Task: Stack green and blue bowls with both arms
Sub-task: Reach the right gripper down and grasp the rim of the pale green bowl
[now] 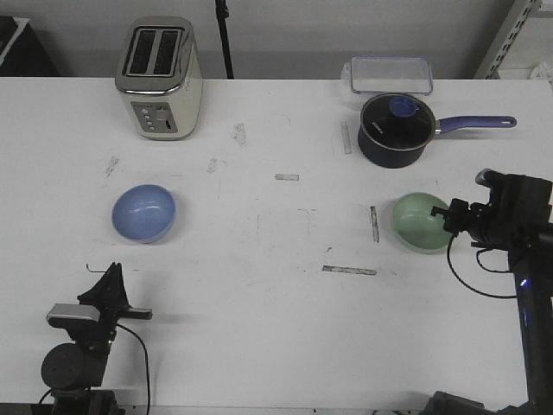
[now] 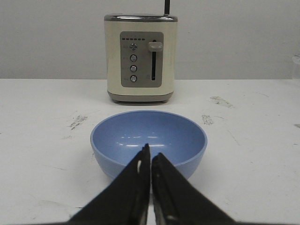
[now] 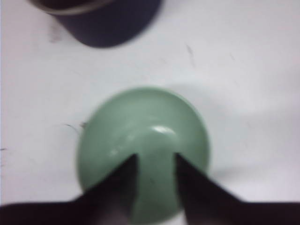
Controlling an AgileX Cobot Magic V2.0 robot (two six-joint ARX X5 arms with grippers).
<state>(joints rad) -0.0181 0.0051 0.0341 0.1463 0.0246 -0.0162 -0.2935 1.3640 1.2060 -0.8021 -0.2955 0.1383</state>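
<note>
The light blue bowl (image 1: 143, 213) stands upright on the white table at the left. The pale green bowl (image 1: 418, 222) stands at the right. My left gripper (image 1: 111, 275) is shut and empty, well above the table a short way in front of the blue bowl. In the left wrist view its closed tips (image 2: 151, 153) point at the blue bowl (image 2: 140, 136). My right gripper (image 1: 449, 221) hovers at the green bowl's right rim. In the right wrist view it is open (image 3: 156, 159), with both fingers spread over the green bowl (image 3: 140, 126) and holding nothing.
A cream toaster (image 1: 160, 78) stands at the back left, behind the blue bowl (image 2: 140, 58). A dark navy saucepan (image 1: 396, 130) with a long handle stands just behind the green bowl (image 3: 108, 23). A clear lidded container (image 1: 390, 75) lies behind the saucepan. Tape marks dot the table.
</note>
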